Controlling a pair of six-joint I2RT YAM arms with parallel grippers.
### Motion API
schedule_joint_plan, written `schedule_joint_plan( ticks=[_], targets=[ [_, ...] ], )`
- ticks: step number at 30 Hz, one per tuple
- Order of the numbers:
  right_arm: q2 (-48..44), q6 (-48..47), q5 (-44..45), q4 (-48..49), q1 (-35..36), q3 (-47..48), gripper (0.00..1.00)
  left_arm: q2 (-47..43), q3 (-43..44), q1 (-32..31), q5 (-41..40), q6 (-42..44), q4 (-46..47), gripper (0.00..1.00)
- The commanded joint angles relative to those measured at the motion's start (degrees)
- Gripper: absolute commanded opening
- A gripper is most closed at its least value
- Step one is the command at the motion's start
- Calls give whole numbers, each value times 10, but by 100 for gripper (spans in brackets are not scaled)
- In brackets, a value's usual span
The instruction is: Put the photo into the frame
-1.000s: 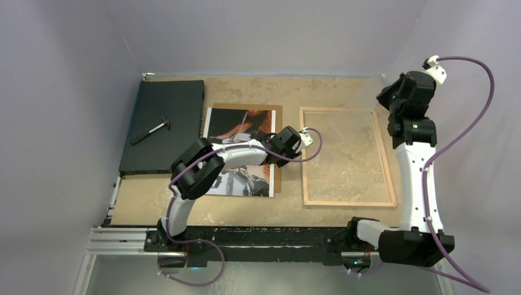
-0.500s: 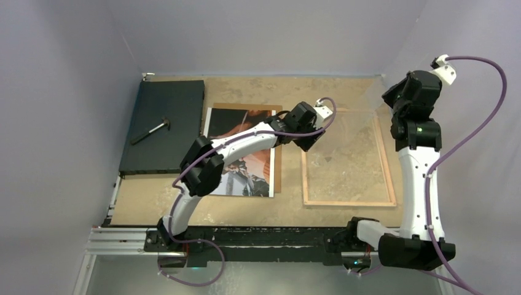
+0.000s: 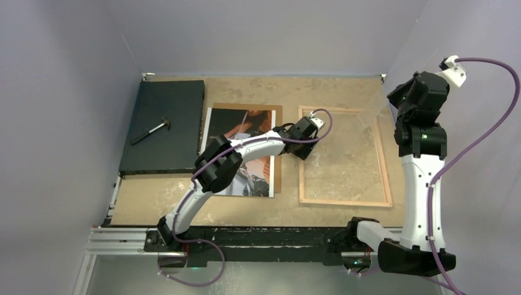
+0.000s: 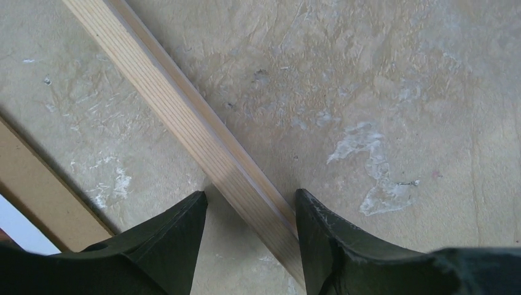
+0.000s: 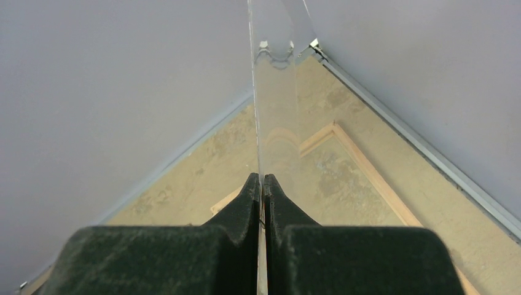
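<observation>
The left arm [image 3: 246, 149] stretches low and forward, elbow bent close to its base, forearm running out to the right, wrist tipped downward. Its pincer [image 4: 249, 200] stands parted, with one finger [image 4: 178, 236] on either side of a wooden rail of the frame [image 4: 184, 117], which passes between the tips. The right arm [image 3: 419, 184] stands upright from its base, wrist folded over at the top, well apart from the left pincer. The right pincer [image 5: 263, 181] is pressed closed on the edge of a clear pane [image 5: 273, 110], which extends straight out beyond its tips.
</observation>
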Motion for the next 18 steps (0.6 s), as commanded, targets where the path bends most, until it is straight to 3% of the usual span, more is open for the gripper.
schedule_joint_plan(
  ticks=[1,10,18],
  targets=[
    [-13,11,-27,33,-2,-5,0,-16,-33,8,-45,-11,-10,52],
    [-6,16,-68,42,-2,-25,0,-69,-118,37,-25,-14,23,39],
    [-2,13,-96,42,-2,-21,0,-91,-129,41,23,0,32,42]
  ],
)
